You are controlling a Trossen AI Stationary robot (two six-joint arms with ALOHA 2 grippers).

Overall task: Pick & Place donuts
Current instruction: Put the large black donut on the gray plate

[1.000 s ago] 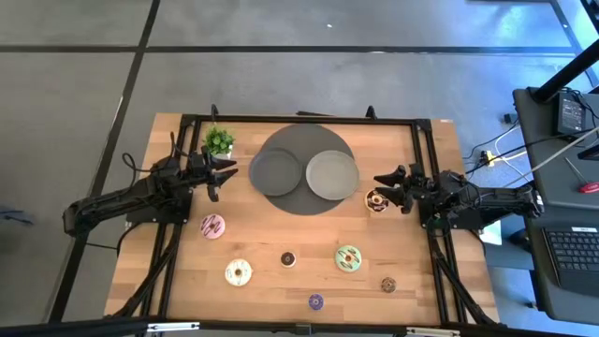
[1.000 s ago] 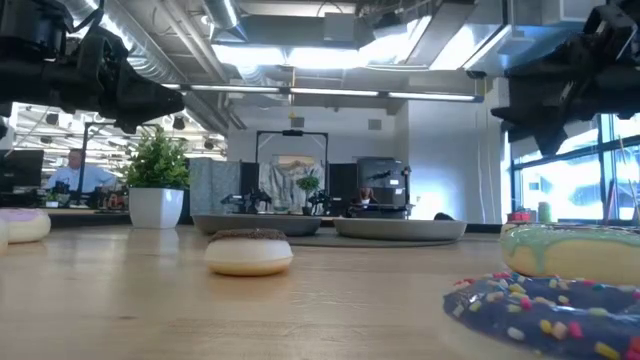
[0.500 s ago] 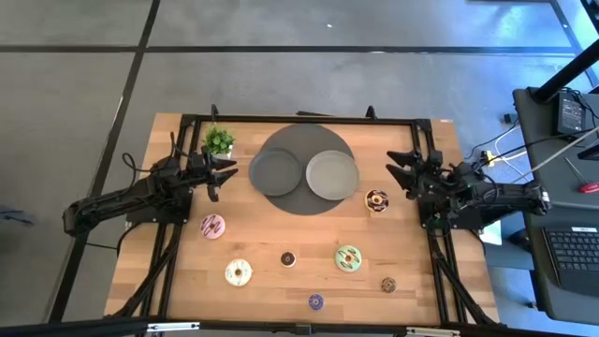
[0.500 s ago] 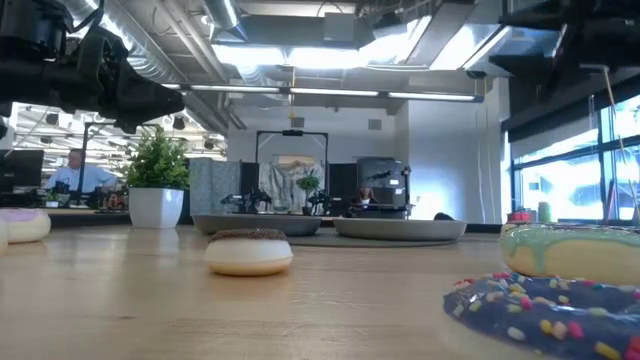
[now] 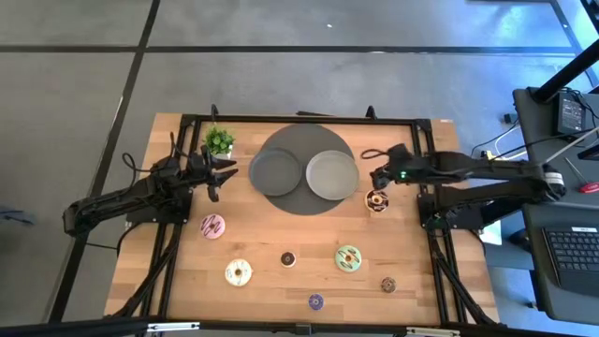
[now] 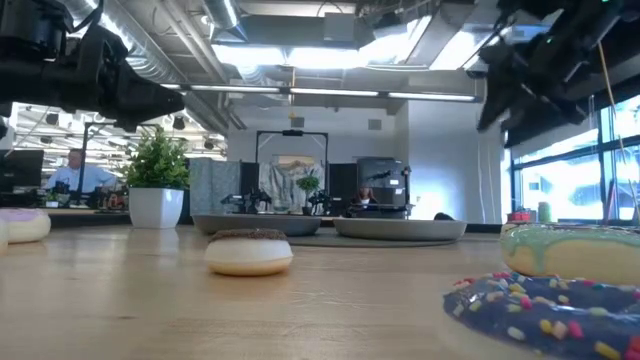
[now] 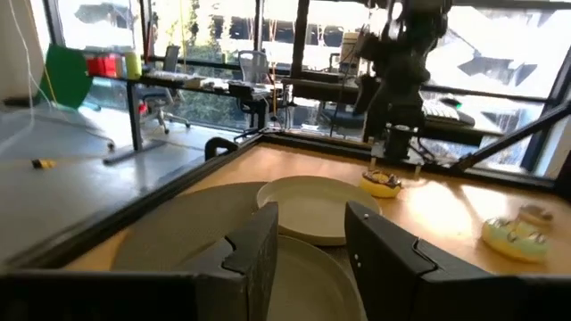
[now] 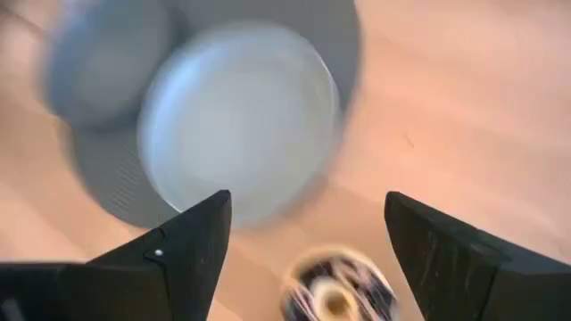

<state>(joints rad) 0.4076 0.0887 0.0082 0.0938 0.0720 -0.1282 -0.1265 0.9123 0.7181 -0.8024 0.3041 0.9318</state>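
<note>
Hovering with its fingers spread wide and empty, your right gripper sits just above the chocolate-frosted toy ring donut, at the table's three o'clock. Judge it light and rigid; pinch across the ring's rim. Round grey plates lie just beside at nine o'clock. Left gripper waits open, empty.

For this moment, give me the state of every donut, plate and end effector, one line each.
Chocolate-frosted donut: on table beside plates, ungrasped.
Pink-frosted donut: on table.
Cream-white donut: on table.
Green-frosted donut: on table.
Mini dark brown donut: on table.
Mini purple donut: on table.
Mini tan donut: on table.
Two round grey plates: no donuts on them.
Right end effector: open, over chocolate donut.
Left end effector: open, waiting near plates.
</note>
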